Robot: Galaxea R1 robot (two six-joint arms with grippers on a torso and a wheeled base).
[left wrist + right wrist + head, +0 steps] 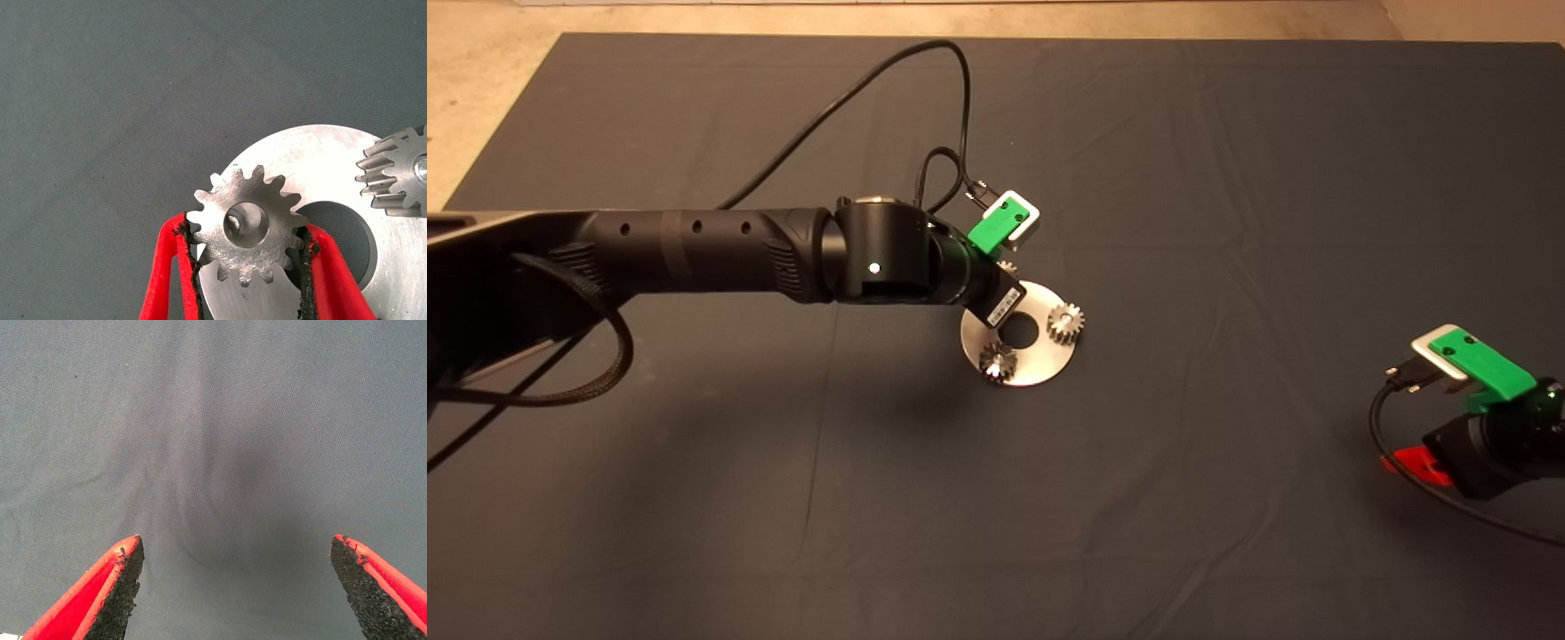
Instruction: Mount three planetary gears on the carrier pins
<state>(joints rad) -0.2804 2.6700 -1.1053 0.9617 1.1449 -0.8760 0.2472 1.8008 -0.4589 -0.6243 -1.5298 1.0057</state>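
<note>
gears (247,227): silvery | disc (320,160): shiny silver | mat (1227,178): dark grey

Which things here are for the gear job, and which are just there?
For the job:
- gear in the left end effector
- two gears on pins
- disc

Just there:
- right end effector, open, idle over mat

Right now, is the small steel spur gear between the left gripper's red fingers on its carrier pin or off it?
On. The spur gear between the left gripper fingers shows the pin inside its bore, above the shiny disc; full seating: cannot tell.
</note>
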